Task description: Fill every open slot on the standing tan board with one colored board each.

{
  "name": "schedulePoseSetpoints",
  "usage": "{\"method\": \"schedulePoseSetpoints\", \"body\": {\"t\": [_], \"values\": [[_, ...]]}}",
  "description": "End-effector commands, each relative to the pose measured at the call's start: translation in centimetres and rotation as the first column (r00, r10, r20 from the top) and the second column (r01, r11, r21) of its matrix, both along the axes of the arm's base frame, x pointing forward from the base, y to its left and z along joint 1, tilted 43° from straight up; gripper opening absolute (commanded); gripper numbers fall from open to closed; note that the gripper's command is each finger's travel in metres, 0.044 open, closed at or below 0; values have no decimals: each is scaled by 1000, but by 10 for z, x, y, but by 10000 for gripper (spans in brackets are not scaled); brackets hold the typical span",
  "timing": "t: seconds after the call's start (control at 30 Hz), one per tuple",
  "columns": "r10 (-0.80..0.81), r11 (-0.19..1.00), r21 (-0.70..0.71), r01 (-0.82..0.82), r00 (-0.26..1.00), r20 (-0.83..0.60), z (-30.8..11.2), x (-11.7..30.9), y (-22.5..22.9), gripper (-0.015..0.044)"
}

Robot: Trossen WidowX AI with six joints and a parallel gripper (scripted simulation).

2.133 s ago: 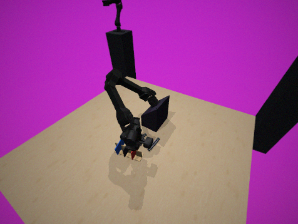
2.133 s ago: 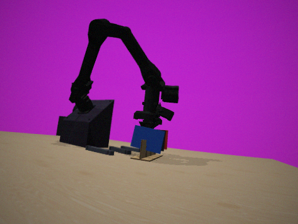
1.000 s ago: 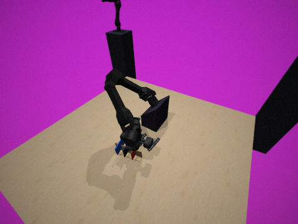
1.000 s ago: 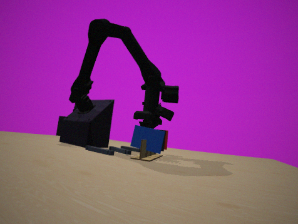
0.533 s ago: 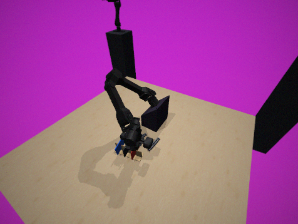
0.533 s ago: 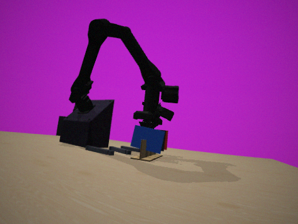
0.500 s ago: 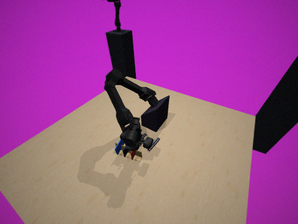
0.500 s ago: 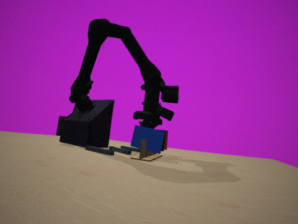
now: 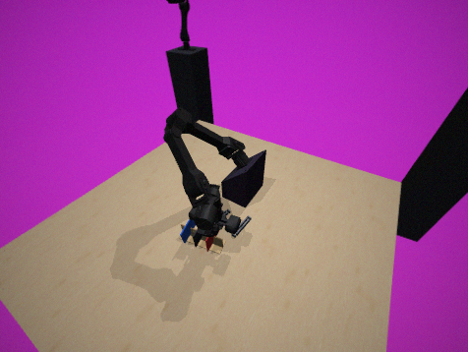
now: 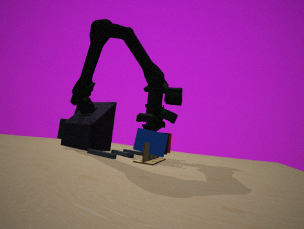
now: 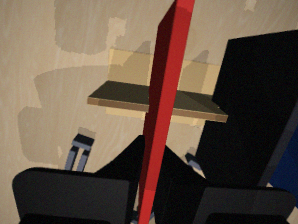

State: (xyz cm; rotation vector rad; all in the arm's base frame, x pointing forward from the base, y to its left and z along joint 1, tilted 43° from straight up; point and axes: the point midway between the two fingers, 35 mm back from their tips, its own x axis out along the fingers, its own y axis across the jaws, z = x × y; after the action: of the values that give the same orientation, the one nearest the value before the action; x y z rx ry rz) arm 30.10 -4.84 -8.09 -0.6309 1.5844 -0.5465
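Note:
A red board (image 9: 209,243) (image 10: 169,143) (image 11: 162,100) stands upright and crosswise over the standing tan board (image 10: 146,151) (image 11: 120,95). My gripper (image 11: 147,141) is shut on the red board's upper edge; its fingertips are hidden behind the boards in the exterior view. A black board (image 9: 197,239) (image 11: 245,110) and a blue board (image 9: 187,232) (image 10: 150,141) (image 11: 287,172) stand crosswise on the tan board beside the red one. The red board's notch is hidden, so how deep it sits cannot be told.
Dark empty holders (image 9: 242,227) (image 10: 101,153) (image 11: 78,152) lie beside the tan board, toward the arm's dark base box (image 9: 248,182) (image 10: 102,128). A black pillar (image 9: 192,84) stands at the back and another pillar (image 9: 433,197) at the right.

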Motion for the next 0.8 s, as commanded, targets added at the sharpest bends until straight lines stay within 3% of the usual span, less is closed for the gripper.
{"method": "schedulePoseSetpoints", "body": {"t": [0.0,0.6,0.77], "values": [[1,1000,0,-1,1000,1,0,1,0,0],[-10,1000,-1,10,1000,8,0,0,-1,0],[-10,1000,-1,10,1000,8,0,0,-1,131]]}}
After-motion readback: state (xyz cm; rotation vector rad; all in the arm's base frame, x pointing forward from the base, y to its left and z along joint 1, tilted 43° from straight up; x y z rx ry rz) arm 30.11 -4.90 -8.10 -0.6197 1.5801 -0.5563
